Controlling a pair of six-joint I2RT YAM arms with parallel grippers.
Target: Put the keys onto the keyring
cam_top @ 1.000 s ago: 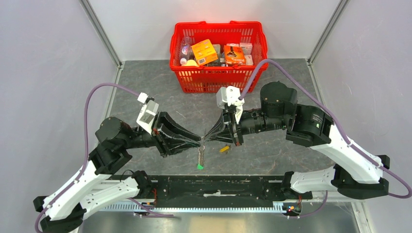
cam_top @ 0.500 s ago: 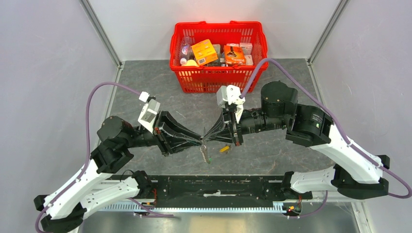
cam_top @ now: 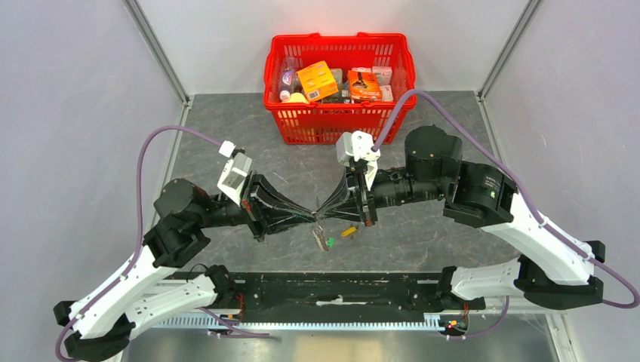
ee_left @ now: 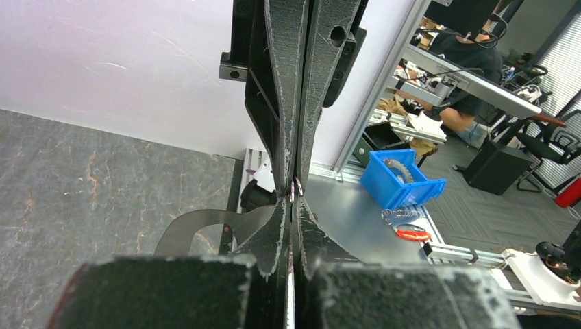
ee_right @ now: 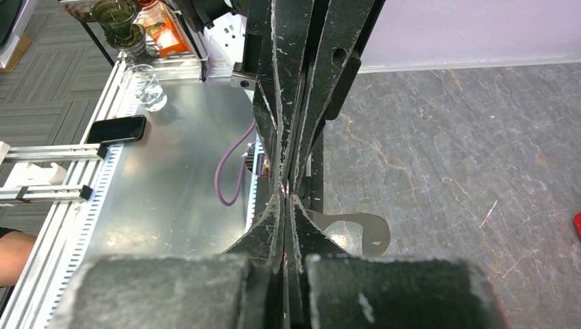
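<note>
My left gripper (cam_top: 311,217) and right gripper (cam_top: 323,216) meet tip to tip above the middle of the table. Both are shut on the thin grey keyring, of which only a sliver shows between the tips in the left wrist view (ee_left: 296,189) and the right wrist view (ee_right: 284,186). The green key (cam_top: 327,241) hangs just below the meeting tips, its metal blade up and its green head at the near right. The yellow key (cam_top: 348,231) lies on the table under the right gripper's fingers. Most of the ring's loop is hidden by the fingers.
A red basket (cam_top: 340,121) full of packaged goods stands at the back centre. The black mounting rail (cam_top: 332,290) runs along the near edge between the arm bases. Grey walls close in the left and right sides.
The hanging green key has swung from pointing straight toward the near edge to up and right, closer to the tips. The left arm has shifted slightly away from the near edge. The left gripper has closed; the right gripper stays shut.
</note>
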